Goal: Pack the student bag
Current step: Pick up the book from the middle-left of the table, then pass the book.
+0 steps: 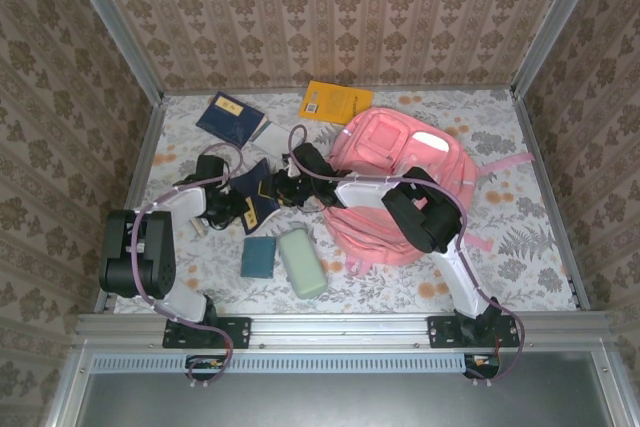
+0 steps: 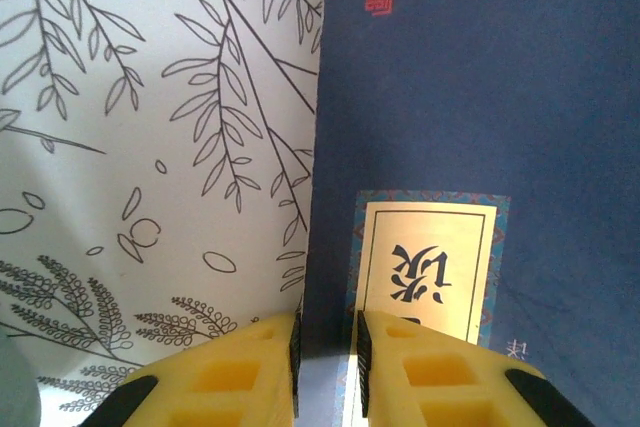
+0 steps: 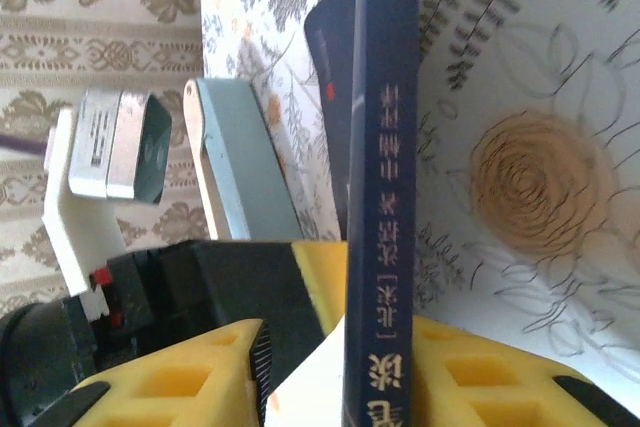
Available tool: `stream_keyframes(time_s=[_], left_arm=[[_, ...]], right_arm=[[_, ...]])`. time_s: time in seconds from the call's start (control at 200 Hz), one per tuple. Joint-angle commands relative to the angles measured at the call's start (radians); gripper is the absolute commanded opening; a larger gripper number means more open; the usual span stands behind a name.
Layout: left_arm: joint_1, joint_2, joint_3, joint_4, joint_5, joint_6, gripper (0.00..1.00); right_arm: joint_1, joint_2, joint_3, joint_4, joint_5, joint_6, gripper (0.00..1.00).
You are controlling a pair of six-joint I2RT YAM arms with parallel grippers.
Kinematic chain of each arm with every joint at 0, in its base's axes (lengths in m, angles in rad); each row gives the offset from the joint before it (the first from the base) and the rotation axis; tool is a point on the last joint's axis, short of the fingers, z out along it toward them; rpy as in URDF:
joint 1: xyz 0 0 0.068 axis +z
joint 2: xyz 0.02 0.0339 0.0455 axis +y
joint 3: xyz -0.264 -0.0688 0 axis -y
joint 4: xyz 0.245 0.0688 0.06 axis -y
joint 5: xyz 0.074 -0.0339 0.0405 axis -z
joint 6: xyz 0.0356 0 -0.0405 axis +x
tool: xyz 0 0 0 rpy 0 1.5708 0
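The student bag (image 1: 385, 147), a large pink backpack with white trim, lies at centre right under my right arm. A dark blue book (image 1: 256, 185) with a gold label lies tilted left of it. My left gripper (image 1: 250, 211) is shut on that book's edge; in the left wrist view the book (image 2: 480, 97) runs up from between the left gripper (image 2: 328, 347). My right gripper (image 3: 335, 357) stands open around the book's spine (image 3: 385, 147). The spine rests against its right finger, and a gap separates the book from the left pad.
A yellow book (image 1: 337, 102) and another navy book (image 1: 230, 117) lie at the back. A teal box (image 1: 258, 257) and a pale green case (image 1: 301, 261) sit near the front edge. Patterned walls close in three sides.
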Motion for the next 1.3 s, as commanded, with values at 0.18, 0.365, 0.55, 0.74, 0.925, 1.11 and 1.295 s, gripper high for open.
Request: stream_keyframes(time_s=[0.18,0.365,0.55,0.74,0.925,1.11,1.295], left_arm=[[-0.004,-0.013,-0.007,-0.087,0.016,0.017,0.24],[0.017,-0.143,0.021,-0.085,0.072,-0.031,0.44],[0.059,-0.241,0.021,0.067,0.271,-0.144,0.59],[0.074,-0.249,0.019,0.334,0.440,-0.327,0.63],[0.069,-0.202,0.019,0.611,0.544,-0.517,0.73],[0.019,-0.148,0.076,0.634,0.566,-0.521,0.79],[0.002,-0.126,0.067,0.645,0.559,-0.529,0.78]], right_arm=[[-0.012,-0.116,-0.047,-0.115,-0.009,-0.113,0.01],[-0.049,-0.209,-0.101,-0.054,0.008,-0.108,0.00],[-0.109,-0.320,-0.142,-0.017,-0.021,-0.084,0.00],[-0.165,-0.413,-0.204,0.055,-0.066,-0.018,0.00],[-0.183,-0.480,-0.247,0.129,-0.098,0.030,0.00],[-0.184,-0.518,-0.252,0.147,-0.105,0.046,0.00],[-0.189,-0.554,-0.263,0.179,-0.103,0.065,0.00]])
